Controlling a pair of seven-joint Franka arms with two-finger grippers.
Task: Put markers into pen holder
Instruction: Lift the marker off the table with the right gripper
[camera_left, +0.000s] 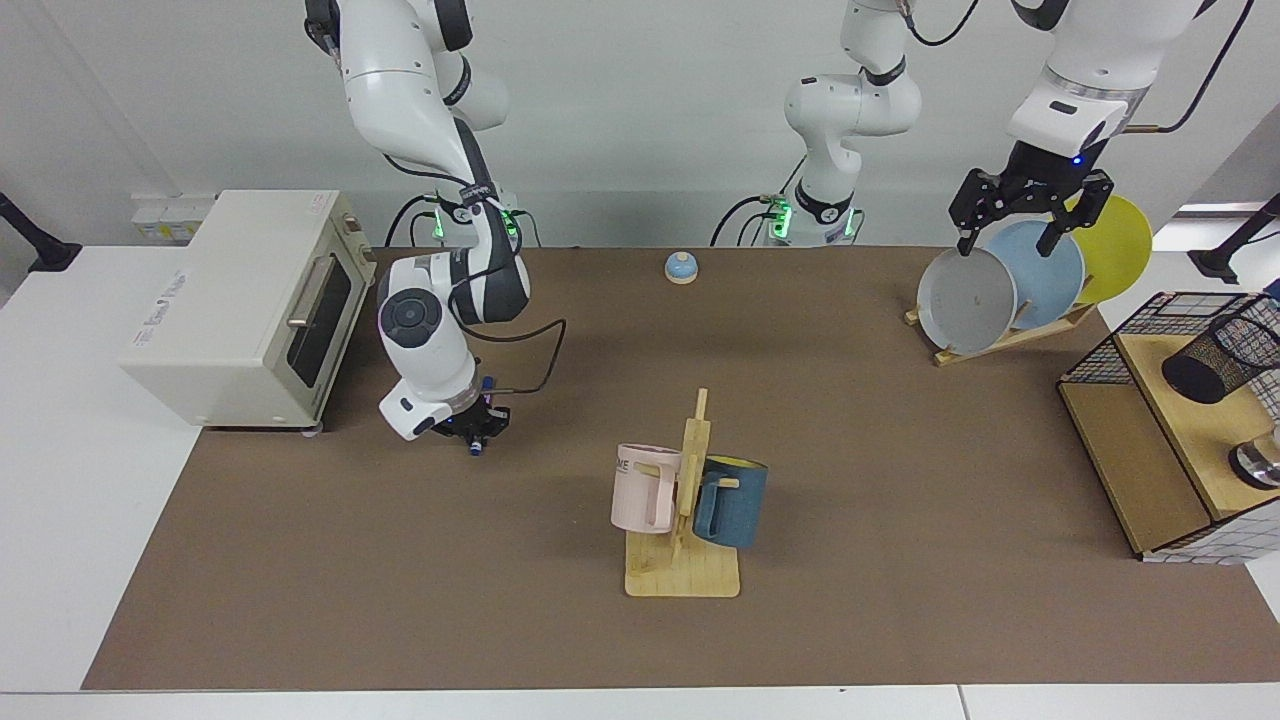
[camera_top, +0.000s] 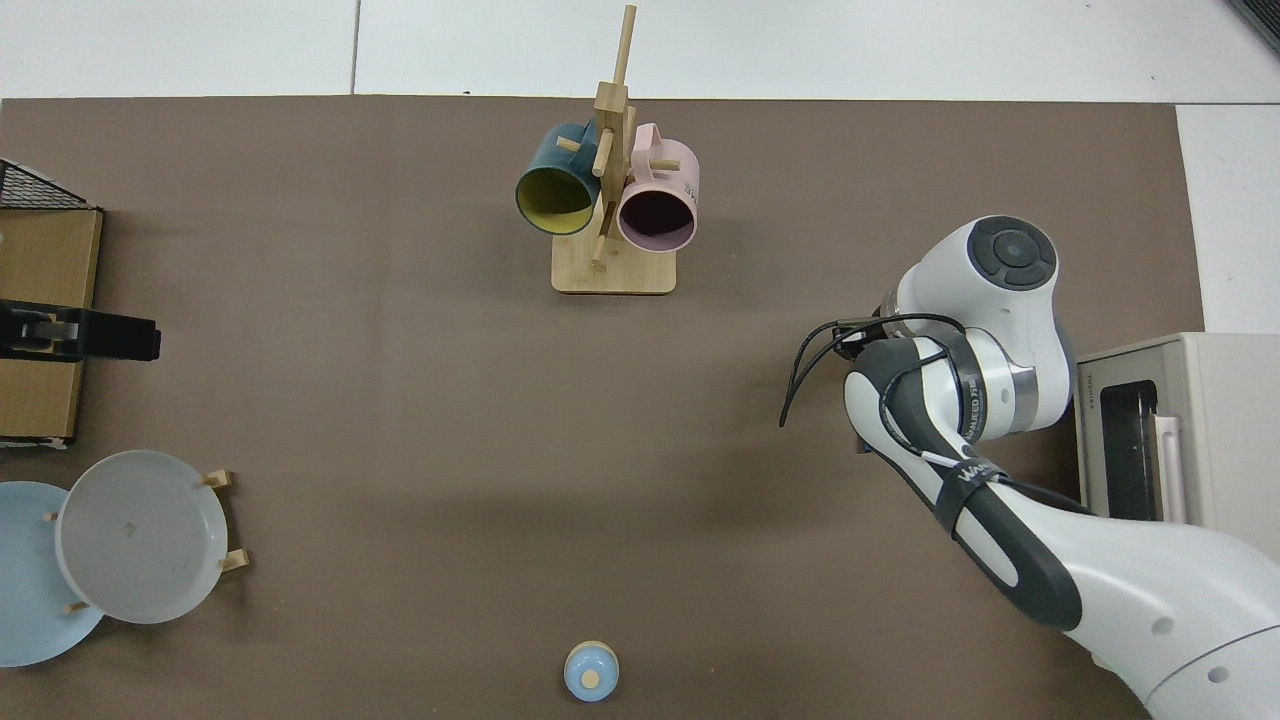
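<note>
Marker (camera_left: 481, 415): held near-vertical in the right gripper (camera_left: 474, 428), fingers clamped on it, blue tip showing below, left of centre in the facing view, just above the brown mat (camera_left: 850, 420). In the top view the arm hides it. Toaster oven (camera_left: 240, 300) sits beside that arm, toward the facing view's left. Pen holder (camera_left: 1222, 350): far right edge, standing upright on a wooden shelf (camera_left: 1190, 425), well apart from the marker. Left gripper (camera_left: 1010, 240): waiting, fingers spread, near the plate rack (camera_left: 1000, 340) at upper right.
</note>
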